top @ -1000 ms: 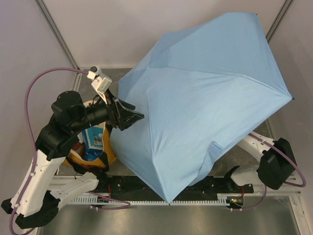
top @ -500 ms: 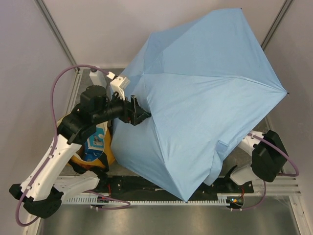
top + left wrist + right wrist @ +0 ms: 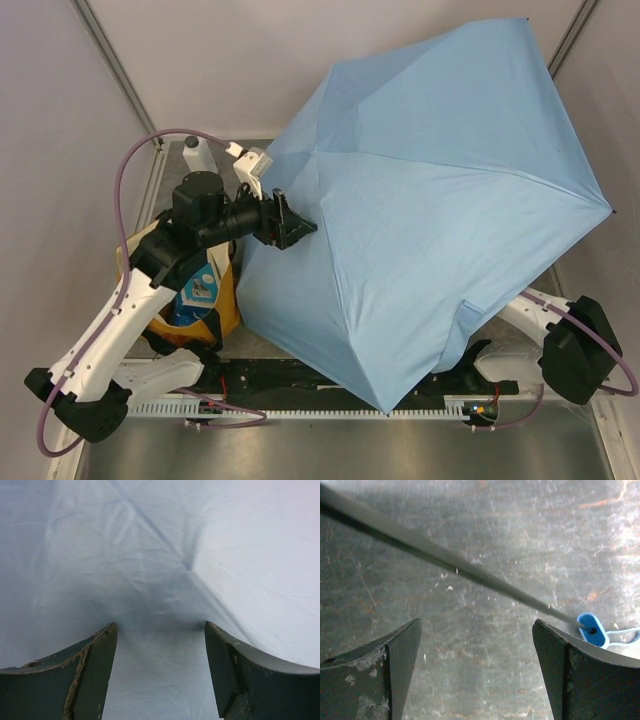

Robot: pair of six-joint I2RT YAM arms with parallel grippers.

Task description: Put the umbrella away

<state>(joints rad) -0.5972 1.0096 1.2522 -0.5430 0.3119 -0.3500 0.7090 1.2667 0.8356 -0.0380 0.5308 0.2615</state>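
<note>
Top view: light sky-blue fabric umbrella (image 3: pixel 430 200) sitting fully open, filling middle and right — closing not yet begun.
Left wrist: left gripper (image 3: pixel 160 630) spread, touching canopy (image 3: pixel 160 555).
Right wrist: right gripper (image 3: pixel 477 630) gaping above thin dark rib (image 3: pixel 470 572) — holding nothing.

White-black arms (image 3: pixel 105 335), purple cables (image 3: pixel 124 175), dark fingers (image 3: pixel 90 680)

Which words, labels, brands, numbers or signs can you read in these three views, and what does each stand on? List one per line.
No text can be read in any view.
On the blue-and-white package inside the yellow tote bag: printed marks, too small to read.
On the umbrella: plain fabric, no print visible.
On the white bottle: no legible label.
</note>
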